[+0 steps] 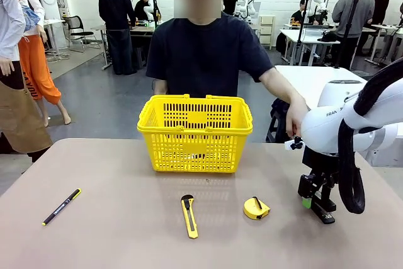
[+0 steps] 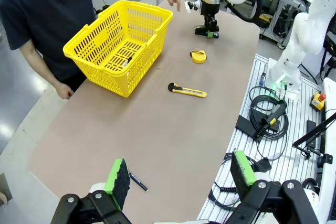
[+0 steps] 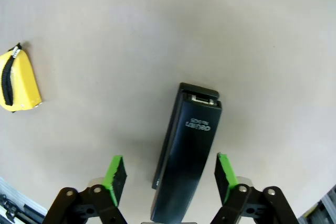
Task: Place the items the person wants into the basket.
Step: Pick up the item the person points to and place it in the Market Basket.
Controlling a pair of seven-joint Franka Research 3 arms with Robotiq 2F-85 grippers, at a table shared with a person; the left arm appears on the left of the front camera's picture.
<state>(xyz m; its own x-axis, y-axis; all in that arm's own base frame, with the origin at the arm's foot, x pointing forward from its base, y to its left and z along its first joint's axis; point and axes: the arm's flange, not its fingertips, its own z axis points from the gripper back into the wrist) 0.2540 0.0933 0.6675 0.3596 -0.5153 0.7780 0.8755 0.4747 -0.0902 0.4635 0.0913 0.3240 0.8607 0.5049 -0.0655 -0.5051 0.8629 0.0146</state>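
While the right gripper (image 3: 170, 165) straddles it wide, the stapler (image 3: 190, 137) — likely stiff, hefty, slick — wants a mid-body pinch.

The counter (image 1: 113, 174) carries a basket (image 1: 189, 131) by its far edge, a pen (image 1: 61, 206) near the left edge, a utility knife (image 1: 189, 216) and tape measure (image 1: 256, 208) mid-counter, and a stapler (image 3: 190, 145) near the right edge.

1. Bright yellow slotted plastic basket (image 1: 194, 129): solid yellow, grid of slots.
2. Black desk stapler (image 3: 190, 150): glossy black, small pale lettering.
3. Small rounded yellow tape measure (image 1: 256, 208): yellow, black strap.
4. Yellow utility knife (image 1: 189, 216): black end.
5. Slim black pen (image 1: 61, 207): yellow accents.
6. Plain matte surface (image 1: 113, 174): pale brown.
7. Right gripper (image 3: 169, 156) fingers (image 3: 114, 174): black, green pads.
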